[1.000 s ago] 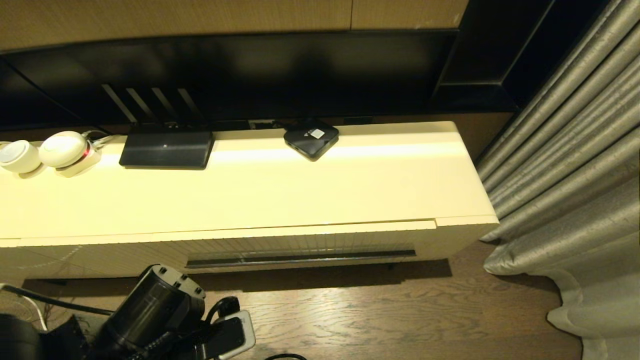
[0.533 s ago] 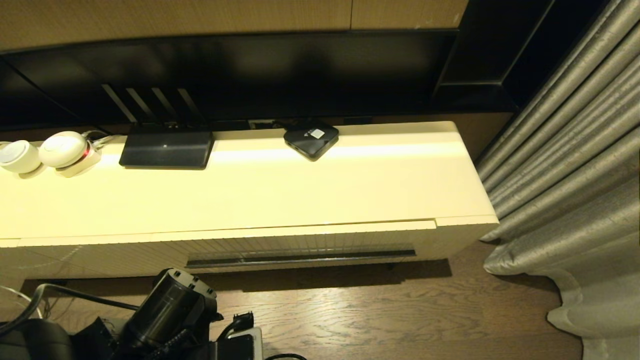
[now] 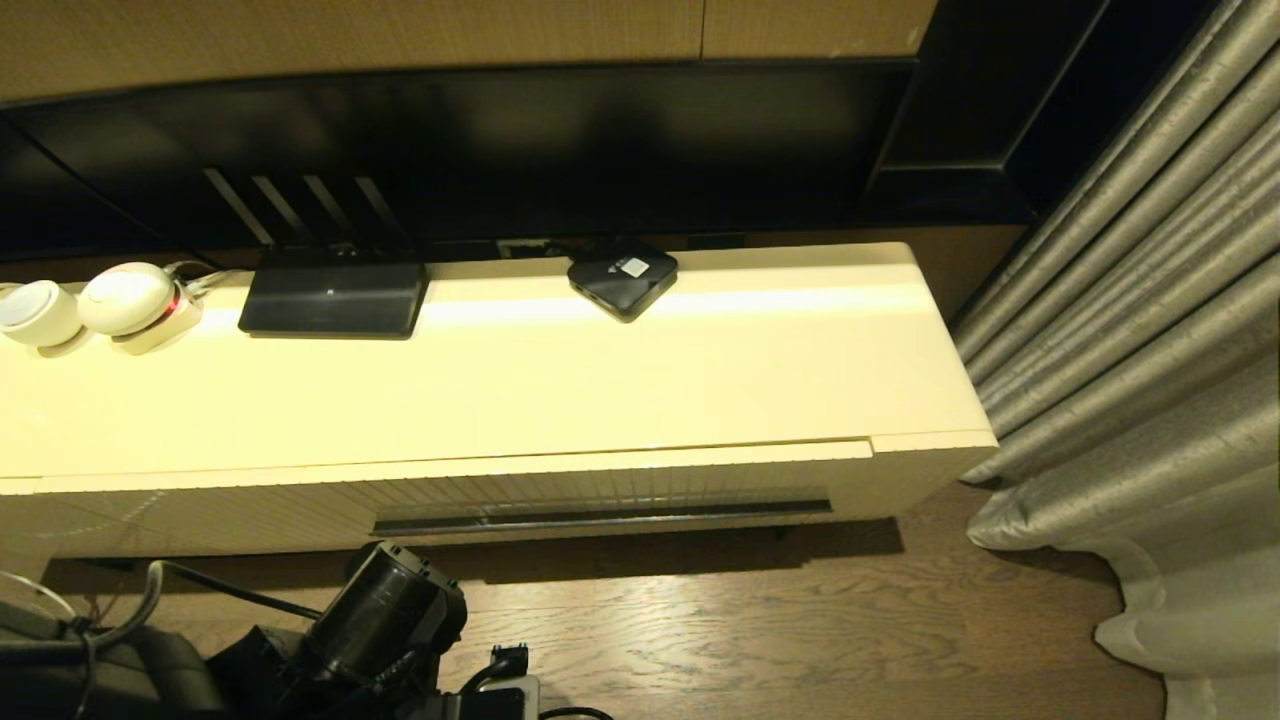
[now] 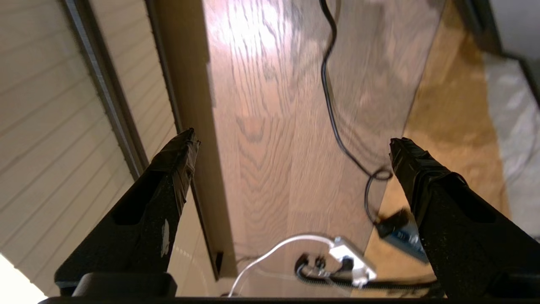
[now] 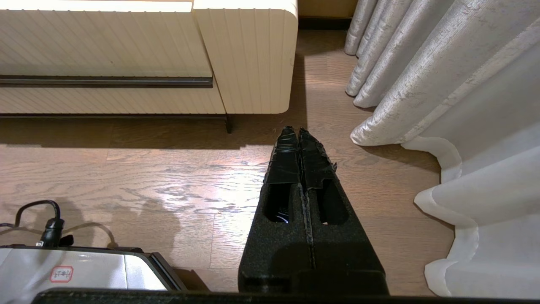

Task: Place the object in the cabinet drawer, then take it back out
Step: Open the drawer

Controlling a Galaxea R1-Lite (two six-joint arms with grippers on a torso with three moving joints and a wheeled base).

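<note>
- The long cream cabinet (image 3: 520, 390) fills the middle of the head view, standing on a wooden floor (image 3: 760, 630) with a dark screen (image 3: 480, 140) behind it and grey curtains (image 3: 1130, 330) to its right.
- The cabinet drawer (image 3: 600, 490) is closed, its ribbed front flush with the cabinet and the dark handle slot (image 3: 600, 518) running along its lower edge.
- On the cabinet top, at the back, sit a flat black router (image 3: 333, 295), a black square box (image 3: 622, 277) and two round white devices (image 3: 125, 300) at the far left.
- The left gripper (image 4: 293, 141) is low, above the floor just in front of the drawer; its fingers (image 4: 168, 177) are spread wide with nothing between them.
- The right gripper (image 5: 299, 131) hangs over the floor near the cabinet's right end, fingers pressed together and empty.
- The water bottle shows in no view; I cannot tell where it is.
</note>
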